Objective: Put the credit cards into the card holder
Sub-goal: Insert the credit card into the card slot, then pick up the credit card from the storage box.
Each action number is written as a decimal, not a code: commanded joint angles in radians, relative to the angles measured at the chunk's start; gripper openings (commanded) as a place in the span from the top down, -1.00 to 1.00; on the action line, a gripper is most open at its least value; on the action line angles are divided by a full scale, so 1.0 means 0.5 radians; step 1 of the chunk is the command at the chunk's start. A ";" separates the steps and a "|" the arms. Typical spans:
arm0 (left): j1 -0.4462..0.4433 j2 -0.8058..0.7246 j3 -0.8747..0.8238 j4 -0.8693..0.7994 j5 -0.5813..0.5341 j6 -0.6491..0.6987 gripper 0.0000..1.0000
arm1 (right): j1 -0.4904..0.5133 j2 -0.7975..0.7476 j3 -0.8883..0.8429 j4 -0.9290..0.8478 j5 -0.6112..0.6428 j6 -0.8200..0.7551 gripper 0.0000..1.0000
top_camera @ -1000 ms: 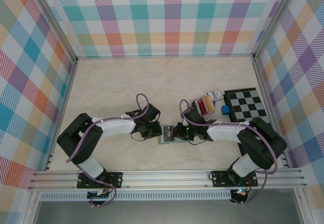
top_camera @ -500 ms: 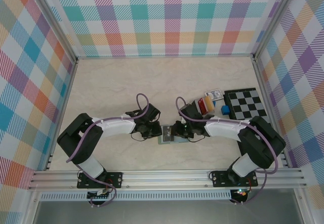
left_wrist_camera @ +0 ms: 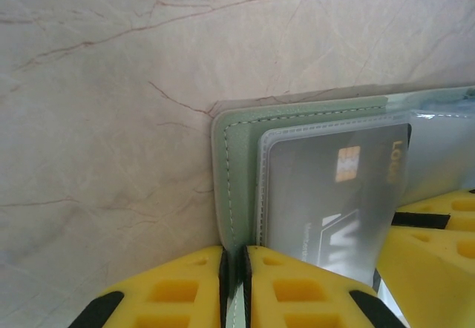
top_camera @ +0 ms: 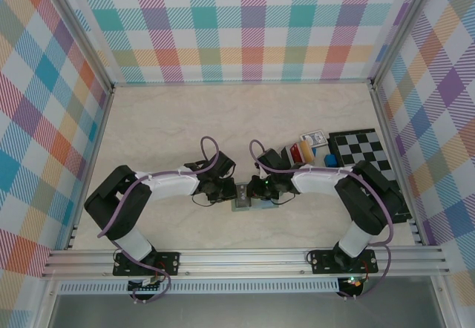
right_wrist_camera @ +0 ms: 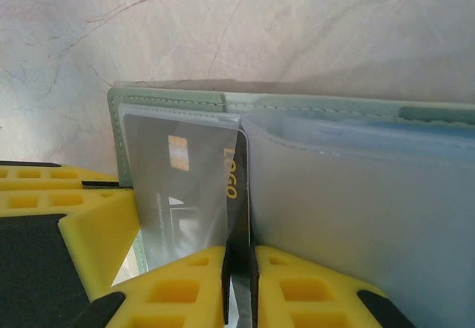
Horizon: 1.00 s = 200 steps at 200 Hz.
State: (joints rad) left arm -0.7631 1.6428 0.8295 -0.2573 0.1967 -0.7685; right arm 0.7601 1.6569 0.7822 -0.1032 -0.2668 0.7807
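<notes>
Right wrist: right end effector (right_wrist_camera: 239, 287) pinches the dark card (right_wrist_camera: 197, 194), left end effector (left_wrist_camera: 234, 287) the card holder (right_wrist_camera: 185, 99) — a skewed push risks jamming.

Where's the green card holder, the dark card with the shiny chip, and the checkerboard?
card holder (left_wrist_camera: 237, 179): left wrist view, stitched green edge.
dark card (left_wrist_camera: 326, 194): left wrist view, middle of its face.
checkerboard (top_camera: 360, 148): top external view, middle of the board.

The card holder (left_wrist_camera: 230, 187) was sage green with pale stitching, its card (left_wrist_camera: 334, 194) dark grey with a gold chip. The counter (left_wrist_camera: 111, 120) was cream marble, red-veined; the checkerboard (top_camera: 360, 150) black and white.
</notes>
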 commanded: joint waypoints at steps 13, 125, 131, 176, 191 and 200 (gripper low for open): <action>-0.007 0.026 0.020 -0.101 -0.034 0.048 0.71 | 0.017 -0.097 0.093 -0.258 0.163 -0.031 0.61; -0.005 0.026 0.003 -0.163 -0.103 0.089 0.73 | -0.020 -0.262 0.165 -0.863 0.616 -0.134 0.57; -0.006 0.014 0.011 -0.169 -0.104 0.095 0.71 | -0.020 -0.297 0.203 -0.885 0.608 -0.162 0.55; -0.006 -0.144 0.133 -0.332 -0.192 0.138 0.40 | -0.207 -0.509 0.551 -1.315 0.925 -0.474 0.31; -0.004 -0.192 0.177 -0.390 -0.240 0.133 0.24 | -0.370 -0.516 0.606 -1.380 0.955 -0.579 0.29; -0.004 -0.210 0.214 -0.424 -0.258 0.133 0.13 | -0.451 -0.511 0.635 -1.398 0.954 -0.644 0.29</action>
State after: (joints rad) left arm -0.7639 1.5974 0.8757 -0.3794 0.1242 -0.7147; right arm 0.6281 1.4044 1.0676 -0.6716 0.1360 0.5842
